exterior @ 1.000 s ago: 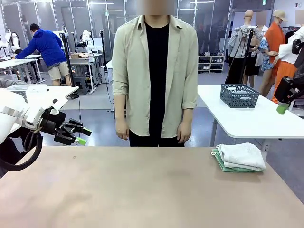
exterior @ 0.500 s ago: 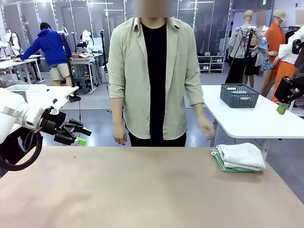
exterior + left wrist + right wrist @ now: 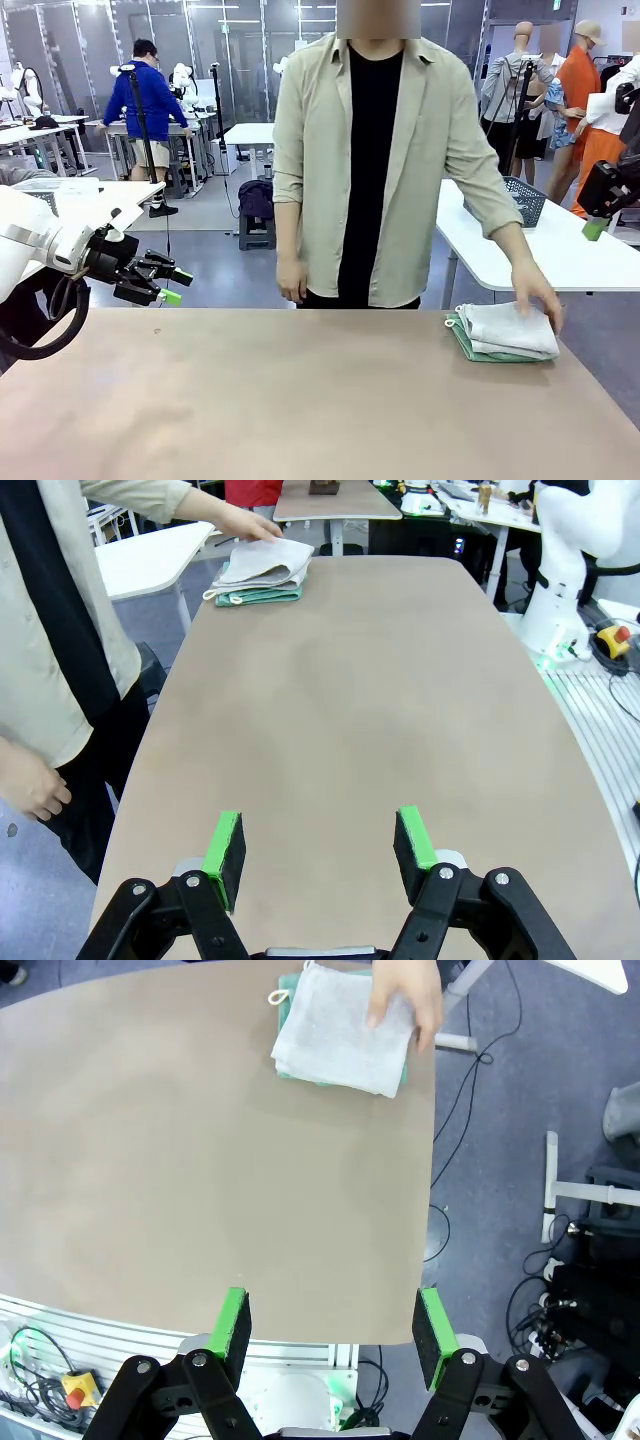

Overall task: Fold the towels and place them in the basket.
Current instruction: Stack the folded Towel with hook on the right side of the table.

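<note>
Towels stacked at the far right, both arms standing off

Near, left fingers [image 3: 172, 285] spread wide and empty, hanging off the left edge of the bare brown surface [image 3: 300, 400]; right fingers [image 3: 330, 1325] likewise wide, empty, high over the near edge. Farther, folded towels [image 3: 505, 332], cream on green, at the far right corner, closer to the right arm, under a person's hand [image 3: 538, 300]. Beyond, basket [image 3: 522, 198] on a separate white table [image 3: 560, 262].
</note>
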You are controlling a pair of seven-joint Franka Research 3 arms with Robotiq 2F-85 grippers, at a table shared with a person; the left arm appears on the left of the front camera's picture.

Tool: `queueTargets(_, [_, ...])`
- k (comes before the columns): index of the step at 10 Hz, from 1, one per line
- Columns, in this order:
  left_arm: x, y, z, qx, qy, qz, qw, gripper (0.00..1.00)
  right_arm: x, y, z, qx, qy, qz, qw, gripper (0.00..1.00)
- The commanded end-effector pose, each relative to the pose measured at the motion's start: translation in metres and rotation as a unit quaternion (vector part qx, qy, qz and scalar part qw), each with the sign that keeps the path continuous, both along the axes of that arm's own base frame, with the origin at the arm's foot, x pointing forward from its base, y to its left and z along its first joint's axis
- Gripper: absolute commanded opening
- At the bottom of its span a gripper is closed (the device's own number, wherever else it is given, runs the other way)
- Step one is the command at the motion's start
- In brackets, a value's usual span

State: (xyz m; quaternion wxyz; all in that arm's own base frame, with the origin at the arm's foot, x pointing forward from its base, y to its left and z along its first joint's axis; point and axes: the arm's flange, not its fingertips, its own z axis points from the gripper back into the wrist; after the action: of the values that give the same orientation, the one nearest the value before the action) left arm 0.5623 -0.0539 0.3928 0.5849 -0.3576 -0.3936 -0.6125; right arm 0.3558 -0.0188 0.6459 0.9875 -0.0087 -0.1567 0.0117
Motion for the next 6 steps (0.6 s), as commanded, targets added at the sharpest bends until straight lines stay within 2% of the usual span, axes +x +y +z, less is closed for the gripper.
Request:
queueTargets(1, [-0.0022,0.0000,0.0012,0.001,-0.002,0.001,1.000,0.76,-0.0022,-0.0003,0.0023,0.000,0.003,-0.001,1.000,0.81])
queueTargets(6, [-0.0022,0.0000,0.0012,0.001,-0.002,0.001,1.000,0.76,-0.0022,-0.0003,0.0023,0.000,0.003,-0.001,1.000,0.81])
